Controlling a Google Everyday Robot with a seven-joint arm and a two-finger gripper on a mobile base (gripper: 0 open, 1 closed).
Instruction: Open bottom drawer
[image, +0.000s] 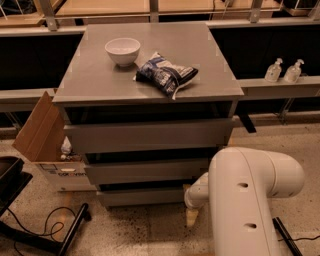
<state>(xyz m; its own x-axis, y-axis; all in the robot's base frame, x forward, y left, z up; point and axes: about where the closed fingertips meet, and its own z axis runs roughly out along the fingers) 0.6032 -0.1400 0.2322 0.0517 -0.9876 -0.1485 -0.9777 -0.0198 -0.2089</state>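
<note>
The bottom drawer (142, 196) is the lowest of three grey fronts under the tabletop's (95, 80) front edge. The gripper (192, 218) hangs by the drawer's right end, near the floor, below the front edge toward its right corner. It is released, not clenched.

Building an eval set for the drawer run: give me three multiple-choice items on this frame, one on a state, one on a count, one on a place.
1. How does the white bowl stand?
A) upright B) upside down C) on its side
2. How many bottles stand on the right ledge?
A) one B) two C) four
3. Where is the hand?
A) over the white bowl B) beside the bottles C) low, by the right end of the bottom drawer

Key: 1 A, its opening faces up. 2 B, a pair stands side by side. 3 C, it hangs low beside that drawer front.
</note>
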